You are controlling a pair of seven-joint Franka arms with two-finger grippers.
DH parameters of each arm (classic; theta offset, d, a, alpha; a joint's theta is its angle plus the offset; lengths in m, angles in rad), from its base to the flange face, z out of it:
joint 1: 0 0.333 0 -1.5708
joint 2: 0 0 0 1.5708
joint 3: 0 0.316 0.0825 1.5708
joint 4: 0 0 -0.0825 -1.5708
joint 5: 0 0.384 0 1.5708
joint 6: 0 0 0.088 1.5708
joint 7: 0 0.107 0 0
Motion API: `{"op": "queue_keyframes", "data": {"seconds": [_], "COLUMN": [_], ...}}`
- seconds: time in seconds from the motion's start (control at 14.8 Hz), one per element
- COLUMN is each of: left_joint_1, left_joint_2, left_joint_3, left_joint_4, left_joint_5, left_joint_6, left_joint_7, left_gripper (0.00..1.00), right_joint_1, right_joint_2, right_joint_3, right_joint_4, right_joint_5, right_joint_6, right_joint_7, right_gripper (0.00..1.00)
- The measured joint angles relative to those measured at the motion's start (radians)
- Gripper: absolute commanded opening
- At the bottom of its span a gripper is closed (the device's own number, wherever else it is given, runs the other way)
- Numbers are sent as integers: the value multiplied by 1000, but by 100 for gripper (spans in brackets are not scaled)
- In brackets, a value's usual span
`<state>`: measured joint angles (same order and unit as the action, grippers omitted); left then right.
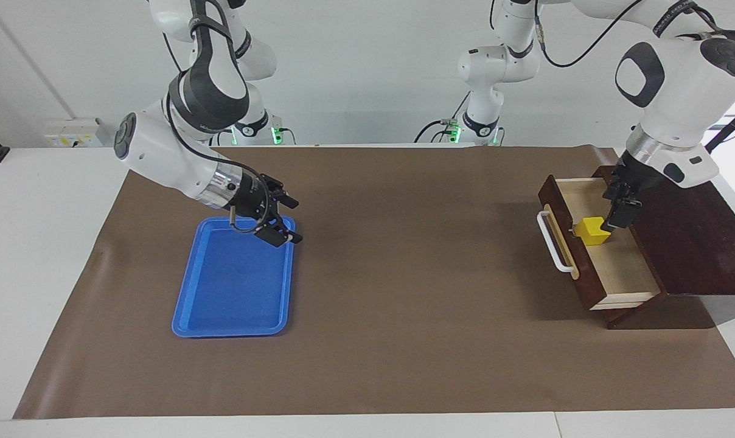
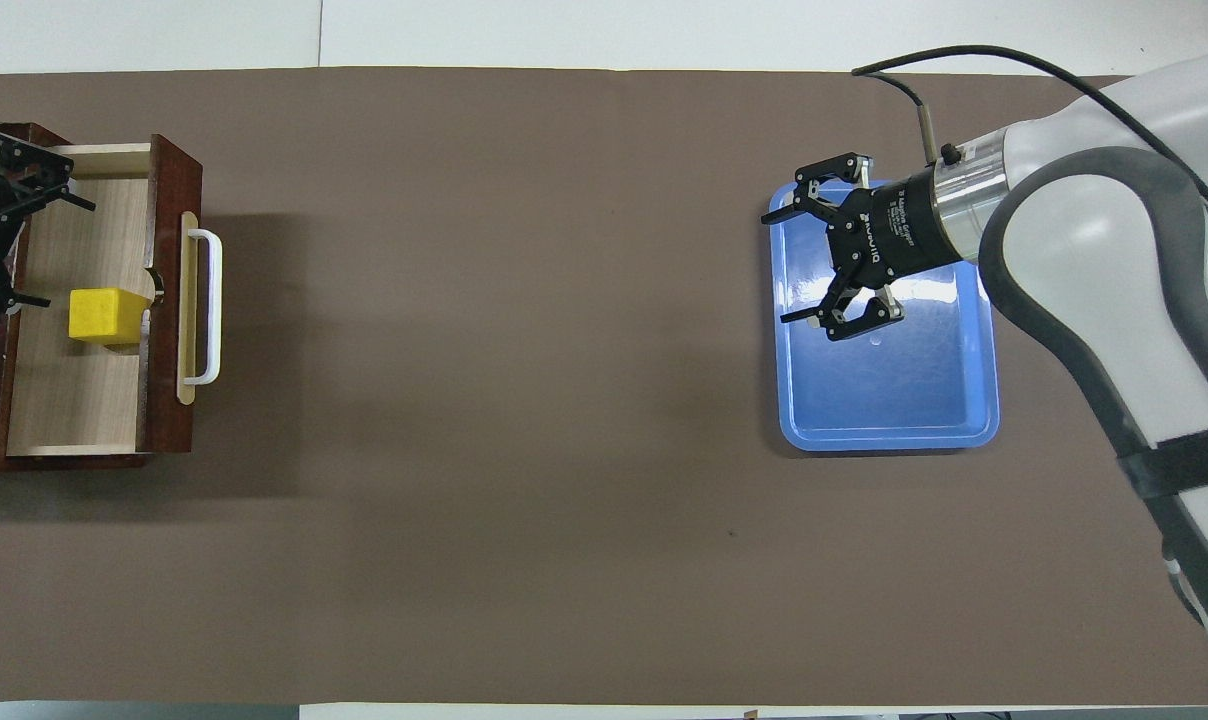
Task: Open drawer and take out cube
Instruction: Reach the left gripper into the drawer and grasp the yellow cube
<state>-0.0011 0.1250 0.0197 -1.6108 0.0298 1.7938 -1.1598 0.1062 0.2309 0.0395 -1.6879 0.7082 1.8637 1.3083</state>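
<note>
The drawer (image 1: 586, 286) stands pulled out of its dark wooden box (image 1: 684, 237) at the left arm's end of the table, white bar handle (image 1: 553, 243) toward the table's middle. The yellow cube (image 1: 592, 231) sits on the pale drawer floor just inside the drawer front; it also shows in the overhead view (image 2: 104, 315). My left gripper (image 1: 617, 212) is open and empty over the drawer's inside, beside the cube on the box side; it also shows in the overhead view (image 2: 34, 245). My right gripper (image 1: 289, 220) is open and empty over the blue tray's edge.
A flat blue tray (image 1: 233, 298) lies on the brown mat toward the right arm's end; it also shows in the overhead view (image 2: 894, 410). The brown mat (image 1: 404, 274) covers the table between tray and drawer.
</note>
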Motion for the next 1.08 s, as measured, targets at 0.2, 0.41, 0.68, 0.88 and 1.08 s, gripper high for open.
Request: {"op": "queue_keyframes", "data": {"seconds": [0.2,0.41,0.68,0.88,1.08], "left_joint_1": [33,53,89,95,90], "left_joint_2": [2,2,2,-1,-2], "left_joint_3": [8,9,10,7,1], "left_joint_4": [-62,-176,-248,-274,-318], "left_joint_5": [21,24,24,24,24], "left_joint_6": [31,138,244,285,320], "left_joint_7": [-165,-286,-339,-383,-407], "left_gripper": [100,100,100,100,100], "right_joint_1": [3,2,-5,-7,-9], "right_joint_2": [-2,-5,-22,-30,-35], "right_joint_3": [1,-1,-6,-8,-12], "right_joint_4": [-15,-16,-62,-87,-87], "right_joint_5": [1,1,3,30,34], "right_joint_6": [0,0,10,32,35], "right_joint_7": [0,0,-62,-75,-75], "right_gripper": [100,100,100,100,100]}}
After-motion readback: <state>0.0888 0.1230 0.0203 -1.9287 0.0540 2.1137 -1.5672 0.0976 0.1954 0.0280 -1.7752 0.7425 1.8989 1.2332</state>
